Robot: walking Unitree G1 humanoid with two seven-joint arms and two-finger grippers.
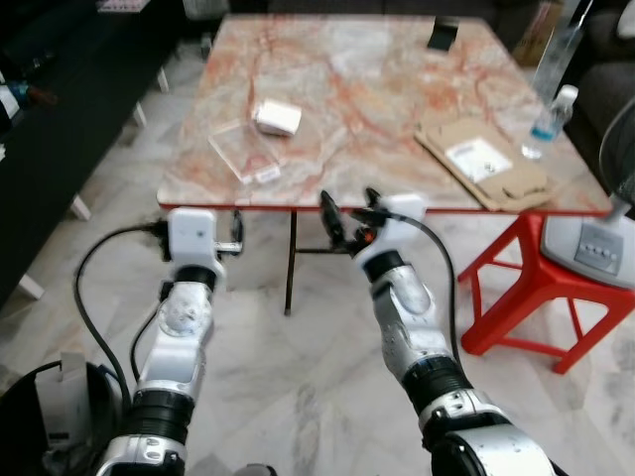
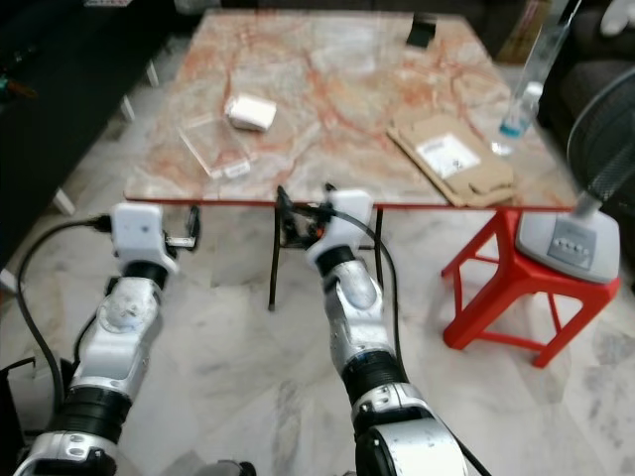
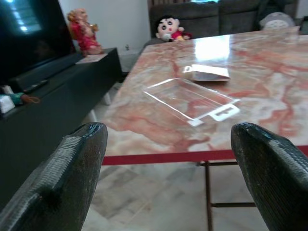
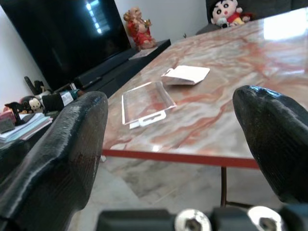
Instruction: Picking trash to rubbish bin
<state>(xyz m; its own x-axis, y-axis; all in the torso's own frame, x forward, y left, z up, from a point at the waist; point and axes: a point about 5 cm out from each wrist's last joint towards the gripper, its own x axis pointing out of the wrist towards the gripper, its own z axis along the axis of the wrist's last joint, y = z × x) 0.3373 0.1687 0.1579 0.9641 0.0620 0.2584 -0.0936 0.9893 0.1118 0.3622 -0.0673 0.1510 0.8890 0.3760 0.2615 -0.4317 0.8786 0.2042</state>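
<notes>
The clear plastic package (image 1: pixel 245 152), a flat see-through blister shell with a hang tab, lies on the marble-patterned table (image 1: pixel 397 89) near its front edge. Both grippers hover before that edge, above the floor, and hold nothing: the left gripper (image 1: pixel 238 232), fingers spread wide, sits just short of the package, and the right gripper (image 1: pixel 347 211), fingers also apart, is off to the package's right. Just beyond the package rests a small white box (image 1: pixel 277 118). Farther right lie flattened cardboard (image 1: pixel 483 162) and a water bottle (image 1: pixel 551 120).
</notes>
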